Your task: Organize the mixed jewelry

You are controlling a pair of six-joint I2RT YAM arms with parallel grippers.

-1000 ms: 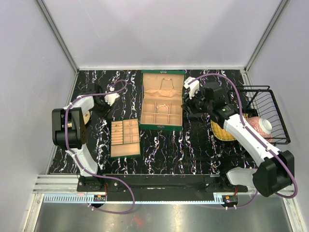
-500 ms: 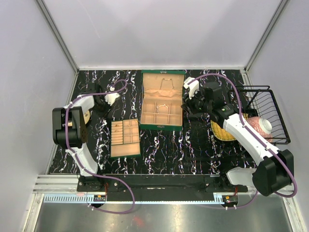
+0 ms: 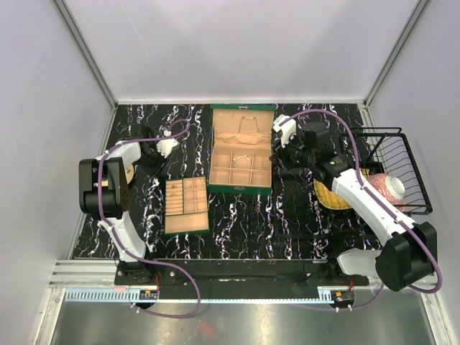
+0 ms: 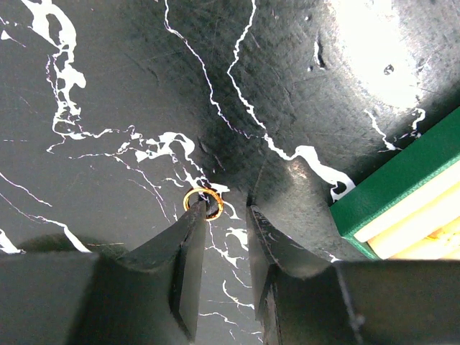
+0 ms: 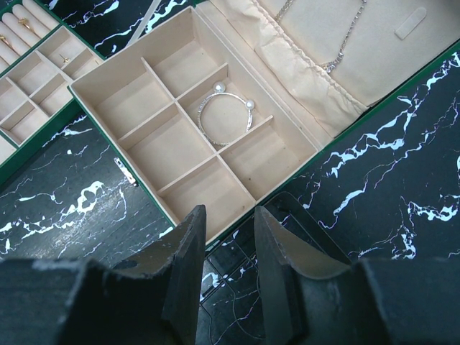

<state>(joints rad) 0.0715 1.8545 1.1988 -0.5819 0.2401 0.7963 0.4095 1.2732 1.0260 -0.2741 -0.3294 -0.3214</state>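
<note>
open box (image 3: 241,151) at table (image 3: 251,219) centre; compartmented tray (image 3: 186,206) left of it, nearer; woven mat (image 3: 330,197) right of box; wire basket (image 3: 404,164) right of mat; bracelet (image 5: 224,119) inside box compartment.

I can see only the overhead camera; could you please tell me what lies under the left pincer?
Observer: A small gold ring lies on the table, at one tip of the left pincer, not in its gap.
Operator: Thank you. Does the right pincer hold anything?
Observer: No, the right pincer is open and empty, beside the green box's edge.
Operator: What is in the box?
Observer: A bracelet with two pearl ends.
</note>
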